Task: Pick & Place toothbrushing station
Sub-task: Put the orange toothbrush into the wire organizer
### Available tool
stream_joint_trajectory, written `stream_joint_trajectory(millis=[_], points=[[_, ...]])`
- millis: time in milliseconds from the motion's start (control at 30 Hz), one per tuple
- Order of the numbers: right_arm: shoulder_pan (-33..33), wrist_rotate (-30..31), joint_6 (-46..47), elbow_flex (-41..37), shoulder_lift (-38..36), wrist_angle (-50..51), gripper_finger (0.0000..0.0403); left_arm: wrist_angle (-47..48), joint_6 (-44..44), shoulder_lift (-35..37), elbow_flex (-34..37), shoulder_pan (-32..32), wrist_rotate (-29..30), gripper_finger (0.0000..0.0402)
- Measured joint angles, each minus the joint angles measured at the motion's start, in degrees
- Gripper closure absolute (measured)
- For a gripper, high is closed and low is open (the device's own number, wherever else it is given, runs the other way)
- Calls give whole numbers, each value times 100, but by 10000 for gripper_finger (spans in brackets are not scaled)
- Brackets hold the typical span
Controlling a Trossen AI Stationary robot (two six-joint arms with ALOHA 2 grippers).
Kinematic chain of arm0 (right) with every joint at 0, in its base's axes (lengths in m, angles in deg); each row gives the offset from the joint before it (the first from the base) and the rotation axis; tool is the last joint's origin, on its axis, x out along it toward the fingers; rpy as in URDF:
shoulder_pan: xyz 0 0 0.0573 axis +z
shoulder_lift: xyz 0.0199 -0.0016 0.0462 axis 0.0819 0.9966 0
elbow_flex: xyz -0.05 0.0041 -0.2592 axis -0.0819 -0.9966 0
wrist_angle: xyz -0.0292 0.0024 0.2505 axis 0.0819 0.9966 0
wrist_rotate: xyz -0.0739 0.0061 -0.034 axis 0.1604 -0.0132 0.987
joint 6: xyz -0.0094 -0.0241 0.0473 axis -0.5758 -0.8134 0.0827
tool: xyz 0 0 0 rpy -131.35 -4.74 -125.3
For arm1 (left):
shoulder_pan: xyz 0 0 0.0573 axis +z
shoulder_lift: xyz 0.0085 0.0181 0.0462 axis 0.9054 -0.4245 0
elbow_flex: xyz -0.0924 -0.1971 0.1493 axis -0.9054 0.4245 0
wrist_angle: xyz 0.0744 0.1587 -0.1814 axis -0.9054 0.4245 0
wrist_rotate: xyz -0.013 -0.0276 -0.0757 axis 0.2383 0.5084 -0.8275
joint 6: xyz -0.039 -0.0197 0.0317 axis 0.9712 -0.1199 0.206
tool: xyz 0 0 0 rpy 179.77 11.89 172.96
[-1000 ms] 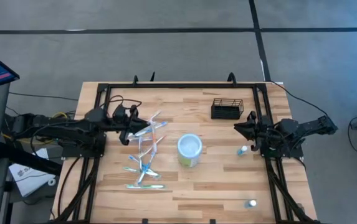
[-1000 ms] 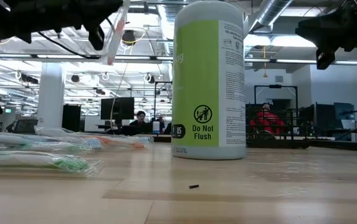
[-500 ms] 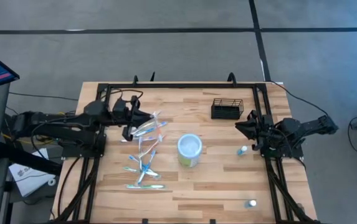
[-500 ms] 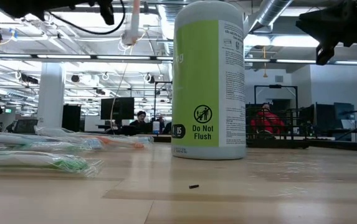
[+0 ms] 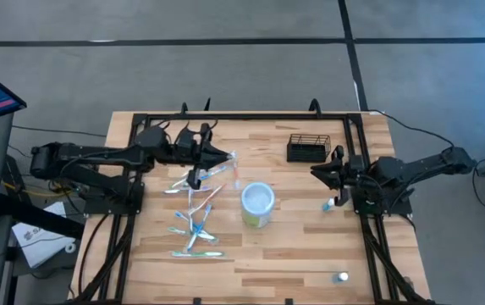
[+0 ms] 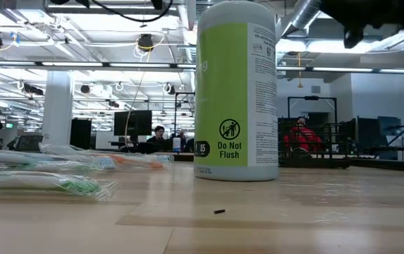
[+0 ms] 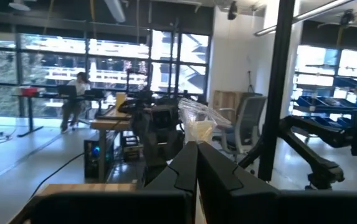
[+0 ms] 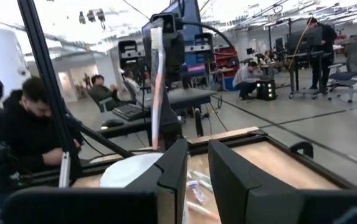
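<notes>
The toothbrushing station, a small black wire basket (image 5: 309, 148), stands on the table at the far right. A white-and-green round canister (image 5: 257, 204) is upright mid-table. Several wrapped toothbrushes (image 5: 194, 222) lie to its left. My left gripper (image 5: 225, 158) hovers just left of the canister, high above the table, shut on one wrapped toothbrush (image 8: 156, 81). My right gripper (image 5: 313, 172) is raised to the right of the canister and near the basket's front. Its fingers (image 8: 177, 163) stand a little apart, open, with nothing between them. My left gripper pinches the wrapped toothbrush by its upper, bristle end (image 7: 196, 132) between its two shut fingers. The fingers come about level from the table's left. The brush hangs down below them, bristle head (image 8: 156, 34) up, lifted clear of the table.
A small white-capped bottle (image 5: 333, 204) stands just below the right gripper and another (image 5: 342, 276) near the front right corner. A black frame (image 5: 250, 116) rims the table. Bare wood lies between the canister and the basket.
My left gripper has risen and moved toward the table's right, to beside the canister, carrying the wrapped toothbrush up out of the top of the low view. My right gripper has also risen and reached a little toward the table's left.
</notes>
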Motion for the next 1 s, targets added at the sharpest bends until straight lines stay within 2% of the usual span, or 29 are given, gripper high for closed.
stream_joint_trajectory(millis=[267, 500, 733, 1000], points=[[-29, 0, -304, 916, 1145, -14, 344, 40, 2, -773, -600, -4, -141, 401], [-329, -44, -445, 1560, 1866, 20, 344, 38, -7, -1036, -1106, -4, -361, 401], [-812, -934, -481, 2082, 2489, -12, 325, 146, -240, -992, -1287, -4, -432, 401], [-1121, -1330, -484, 2680, 3360, 28, 286, 308, -302, -986, -1287, -4, -430, 401]])
